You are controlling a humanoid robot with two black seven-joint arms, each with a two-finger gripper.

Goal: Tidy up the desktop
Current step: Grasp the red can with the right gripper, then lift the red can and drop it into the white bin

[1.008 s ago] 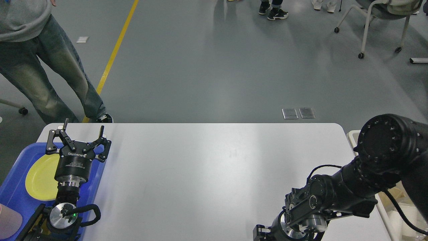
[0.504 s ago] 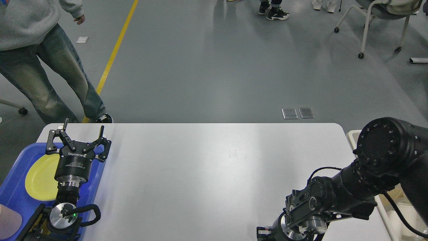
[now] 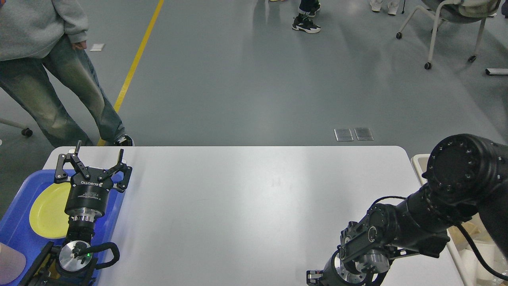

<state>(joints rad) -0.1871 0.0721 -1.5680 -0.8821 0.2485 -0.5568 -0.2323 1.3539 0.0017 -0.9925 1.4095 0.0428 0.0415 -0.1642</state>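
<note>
While the white desktop filled the lower middle of the head view, its bare surface ran between a blue plastic tray at its left end and a beige bin just off its right edge. A yellow plate lay in the tray. The left gripper stood over the tray's right rim, pointing away from the camera, its two fingers spread wide apart and holding nothing. The right arm folded back from the right edge toward the bottom of the view, and its far end was cut off there, so the right pincer was out of sight. Beyond the desktop's far left corner a person in jeans stood on the grey floor beside a yellow line. A wheeled chair stood at the upper right.
</note>
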